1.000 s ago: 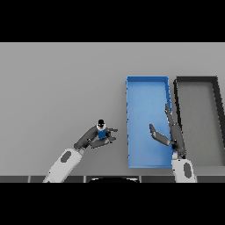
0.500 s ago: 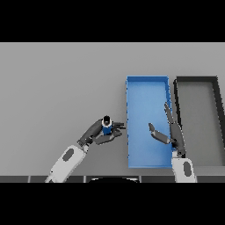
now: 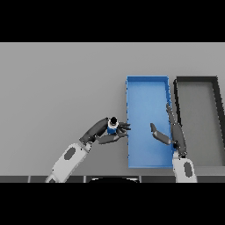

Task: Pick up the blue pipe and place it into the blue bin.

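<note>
1. The plain grey bench [image 3: 52, 88] carries everything in the head view.
2. The left hand [image 3: 102, 132], dark, on a white and grey arm that rises from the lower edge, sits just left of the bins with its fingers and thumb curled round the small blue pipe piece with a dark round top [image 3: 113, 126].
3. That blue pipe is upright in the left hand's grasp, just beside the left wall of the bin next to it and still outside it; whether it touches the bench cannot be told.
4. The shallow rectangular blue bin [image 3: 147, 90] lies lengthwise on the bench, the left hand's fingertips reaching its left wall.
5. The right hand [image 3: 169, 134] hovers over the blue bin's right half, fingers straight and spread from the thumb, holding nothing.
6. The dark grey rectangular bin [image 3: 197, 114] lies just beside the blue bin, on its right.
</note>
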Motion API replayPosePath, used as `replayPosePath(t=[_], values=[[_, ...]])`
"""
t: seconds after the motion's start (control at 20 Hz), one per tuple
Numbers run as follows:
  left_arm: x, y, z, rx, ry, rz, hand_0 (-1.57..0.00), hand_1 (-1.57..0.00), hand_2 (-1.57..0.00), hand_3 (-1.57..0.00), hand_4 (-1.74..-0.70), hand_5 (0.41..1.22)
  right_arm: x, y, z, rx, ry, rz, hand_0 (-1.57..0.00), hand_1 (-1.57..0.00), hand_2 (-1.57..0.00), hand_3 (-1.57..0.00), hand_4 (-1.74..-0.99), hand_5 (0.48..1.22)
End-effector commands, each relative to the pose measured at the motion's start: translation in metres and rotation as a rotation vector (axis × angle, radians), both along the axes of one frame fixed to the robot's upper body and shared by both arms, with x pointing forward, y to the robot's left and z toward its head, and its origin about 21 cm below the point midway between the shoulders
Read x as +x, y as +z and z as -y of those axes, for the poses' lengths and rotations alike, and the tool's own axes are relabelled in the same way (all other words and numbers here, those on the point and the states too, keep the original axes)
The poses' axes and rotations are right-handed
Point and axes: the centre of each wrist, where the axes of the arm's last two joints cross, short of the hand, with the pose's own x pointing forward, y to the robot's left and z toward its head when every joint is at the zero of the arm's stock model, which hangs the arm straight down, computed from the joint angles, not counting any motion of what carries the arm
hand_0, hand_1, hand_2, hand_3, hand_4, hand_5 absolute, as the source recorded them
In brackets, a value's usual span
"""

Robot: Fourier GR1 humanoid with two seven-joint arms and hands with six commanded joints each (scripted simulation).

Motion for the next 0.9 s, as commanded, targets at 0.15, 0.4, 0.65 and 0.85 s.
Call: replayPosePath(t=[0.15, 0.4, 0.65, 0.85], values=[[0.001, -0.002, 0.001, 0.012, -0.005, -0.007, -1.57, -1.57, -1.57, -1.57, -1.47, 1.220, -0.014, -0.003, -0.004, -0.002, -0.041, 0.004, 0.00, 0.00, 0.00, 0.00, -1.166, 0.643], [0.001, -0.007, 0.000, 0.013, -0.014, -0.007, -1.57, -1.57, -1.57, -1.57, -1.47, 1.221, -0.022, 0.008, -0.005, 0.077, -0.004, 0.079, 0.00, 0.00, -0.04, 0.00, -1.195, 0.648], [-0.002, -0.001, 0.002, -0.005, -0.024, 0.012, -1.57, -1.57, -1.57, -1.57, -1.47, 1.221, -0.009, 0.060, 0.000, 0.251, 0.314, 0.037, 0.00, -0.02, -0.12, 0.00, -1.224, 0.600], [-0.001, 0.000, -0.004, 0.015, -0.013, -0.011, -1.57, -1.57, -1.57, -1.57, -1.47, 1.221, 0.008, 0.109, -0.017, 0.205, 0.538, 0.034, 0.00, -0.01, -0.10, 0.00, -1.255, 0.560]])
